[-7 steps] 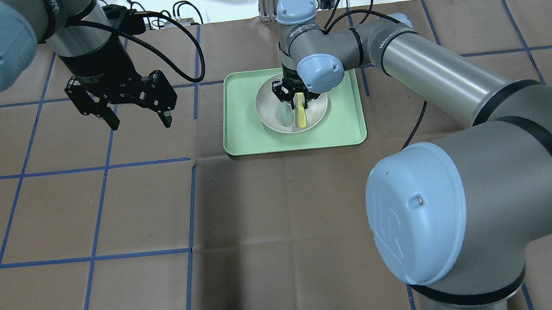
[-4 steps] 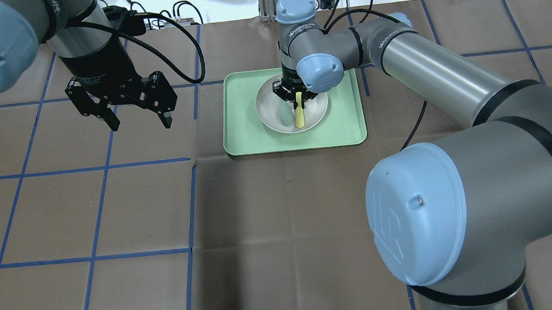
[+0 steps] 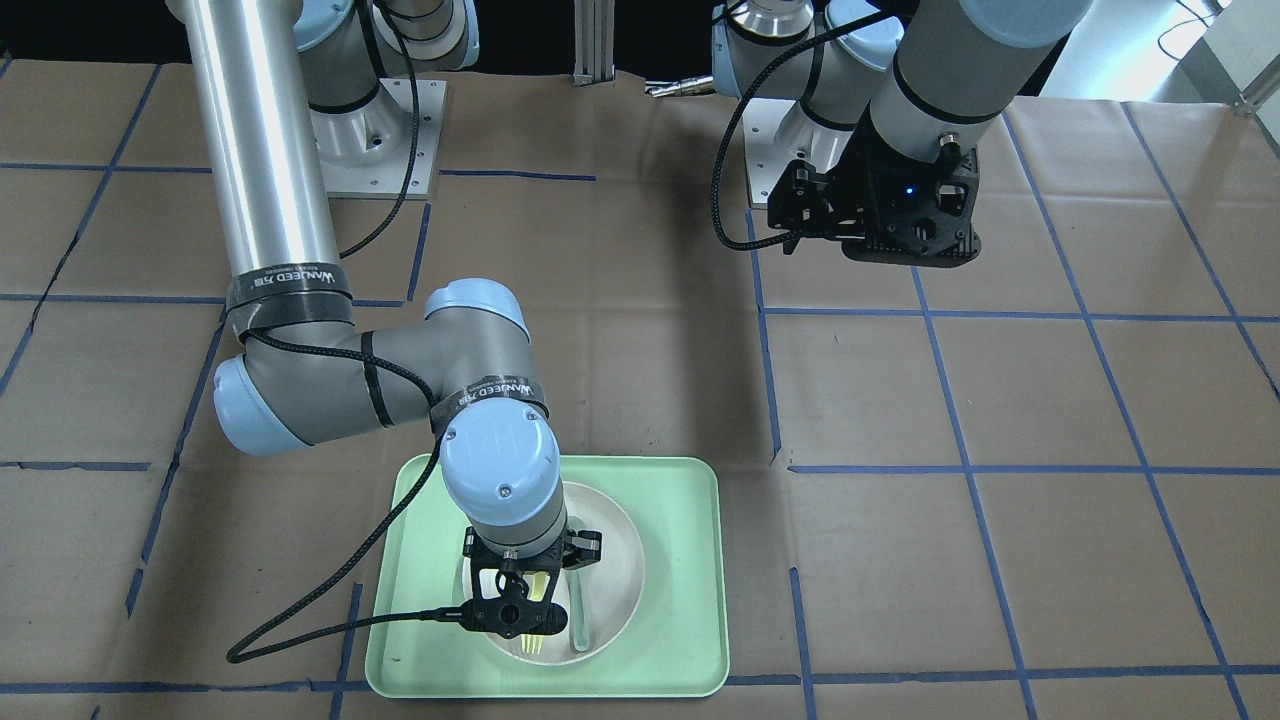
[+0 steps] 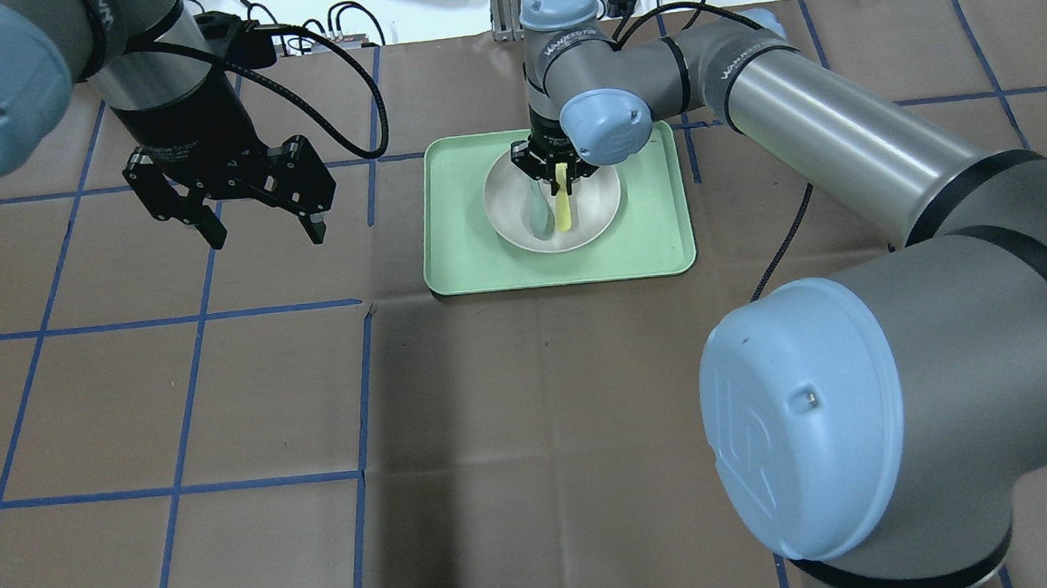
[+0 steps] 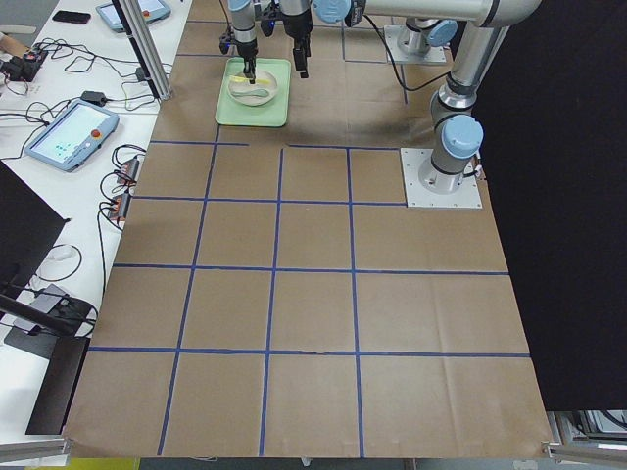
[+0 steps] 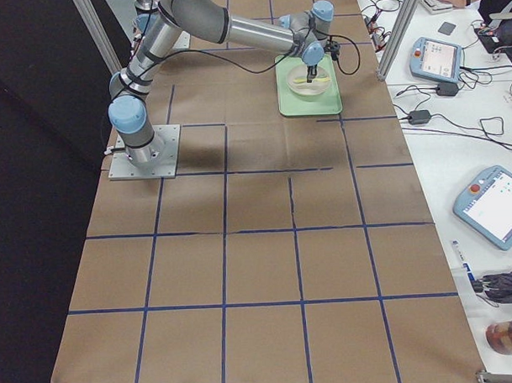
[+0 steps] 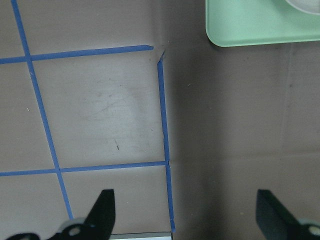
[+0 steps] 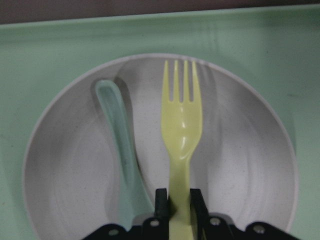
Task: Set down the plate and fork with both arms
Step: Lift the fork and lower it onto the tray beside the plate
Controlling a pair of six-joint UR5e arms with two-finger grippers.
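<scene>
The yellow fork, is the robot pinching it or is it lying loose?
Pinched. The right gripper is shut on the fork handle, its black fingers pressed against both sides, over the plate.

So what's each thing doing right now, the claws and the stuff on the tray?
fork: held by its handle over the plate.
right gripper: shut on the fork.
spoon: lying in the plate.
plate: resting on the tray.
tray: flat on the table.
left gripper: open, empty, above the table.
</scene>
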